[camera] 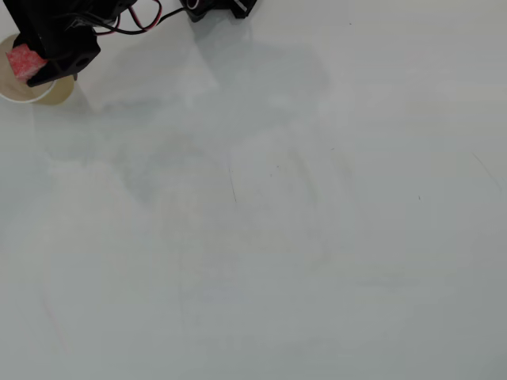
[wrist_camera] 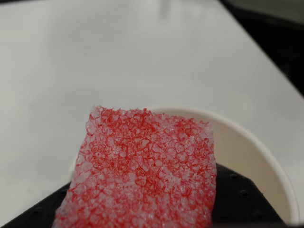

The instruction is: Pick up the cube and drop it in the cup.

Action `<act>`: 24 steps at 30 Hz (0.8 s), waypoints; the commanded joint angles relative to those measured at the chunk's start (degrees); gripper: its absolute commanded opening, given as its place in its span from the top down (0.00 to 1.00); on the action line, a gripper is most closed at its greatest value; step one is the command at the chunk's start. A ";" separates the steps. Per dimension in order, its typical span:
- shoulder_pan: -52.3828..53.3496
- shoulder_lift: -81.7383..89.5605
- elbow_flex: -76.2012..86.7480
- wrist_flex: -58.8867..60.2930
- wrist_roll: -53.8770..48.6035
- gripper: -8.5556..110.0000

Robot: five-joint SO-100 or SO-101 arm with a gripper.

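Observation:
In the overhead view my black gripper (camera: 33, 66) is at the far top left, shut on the red-pink speckled cube (camera: 24, 61). It holds the cube over the mouth of the cream paper cup (camera: 14, 93), whose tan outer wall shows at the lower right of the rim. In the wrist view the cube (wrist_camera: 142, 166) fills the lower middle, held between black fingers (wrist_camera: 237, 199). The cup's pale rim and inside (wrist_camera: 251, 147) lie right behind and below it. Most of the cup's mouth is hidden by the cube and the gripper.
The white table (camera: 277, 206) stretches right and down from the cup. The arm's black body (camera: 215, 8) and red-black cables (camera: 135, 20) sit along the top edge. In the wrist view the table's edge and dark floor (wrist_camera: 280, 42) run at the right.

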 commanded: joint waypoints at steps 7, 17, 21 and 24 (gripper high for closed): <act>-0.62 0.26 -2.99 -1.93 -0.09 0.87; -0.18 0.00 -3.43 -2.37 -0.35 0.56; 0.00 0.00 -3.43 -2.29 -0.35 0.51; 0.09 -0.18 -3.60 -2.29 -0.35 0.47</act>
